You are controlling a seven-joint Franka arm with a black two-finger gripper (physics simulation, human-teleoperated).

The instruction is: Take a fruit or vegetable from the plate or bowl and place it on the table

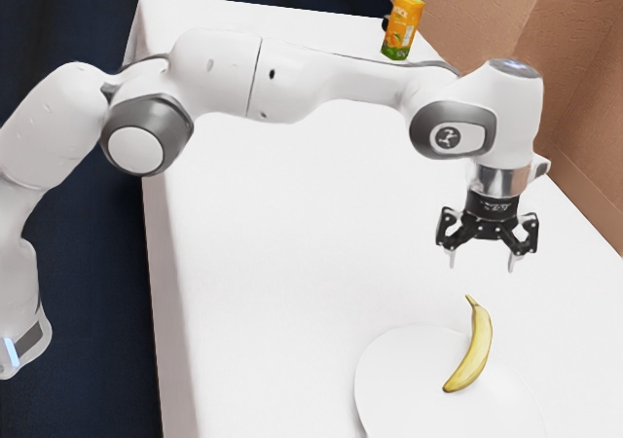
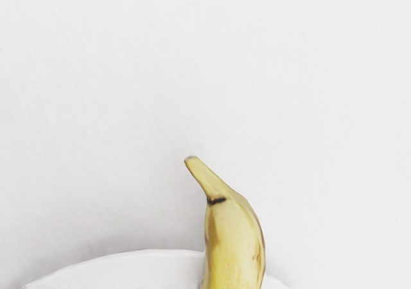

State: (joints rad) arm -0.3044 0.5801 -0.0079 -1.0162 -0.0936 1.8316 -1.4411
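our gripper (image 1: pixel 482 261) above the table (image 1: pixel 282 253), jaws spread wide, nothing between them, the banana (image 1: pixel 474 353) below, apparently resting on the plate (image 1: pixel 389 384), its stem past the rim

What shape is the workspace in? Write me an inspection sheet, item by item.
Surface: table with white covering draped over its edge.
Job's things: banana on the white plate, stem end reaching past the rim.
Clutter: upright orange-and-green carton, small dark thing beside it.
Gripper: open, raised above the table, holding nothing.
Cables: nothing seen.
Surroundings: brown wall, dark blue floor.
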